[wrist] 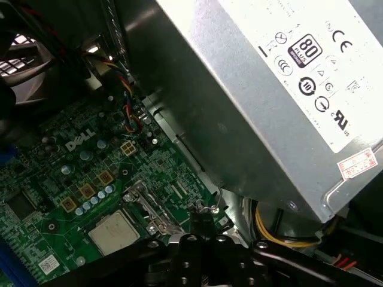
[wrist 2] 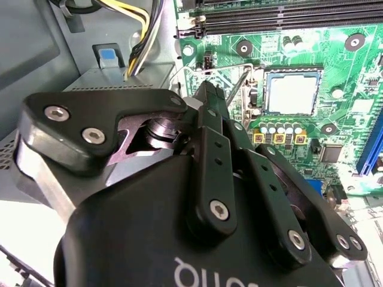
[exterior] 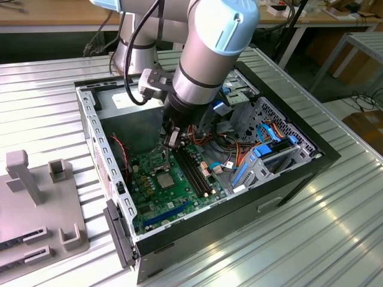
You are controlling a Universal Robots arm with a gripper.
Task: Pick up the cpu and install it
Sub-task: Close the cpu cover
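The cpu [wrist 2: 291, 94] is a pale silver square lying flat in the black socket frame on the green motherboard [wrist 2: 311, 42]; it also shows in the first wrist view as the cpu [wrist: 114, 232] and in the exterior view as the cpu [exterior: 164, 178]. My gripper [exterior: 172, 139] hangs inside the open computer case [exterior: 299, 152], just beside the socket toward the power supply. In both wrist views its black fingers come together at the tip, the gripper [wrist 2: 206, 95] close to the thin wire socket lever [wrist 2: 239, 84]. Nothing shows between the fingers of the gripper [wrist: 200, 220].
A grey power supply [wrist: 251, 101] with yellow and black cables [wrist 2: 140, 24] stands right beside the gripper. Black memory slots [exterior: 194, 170] run along the socket's other side. Blue drive brackets [exterior: 263, 158] and orange cables fill the case's far end. A grey fixture [exterior: 36, 203] lies on the table at the exterior view's left.
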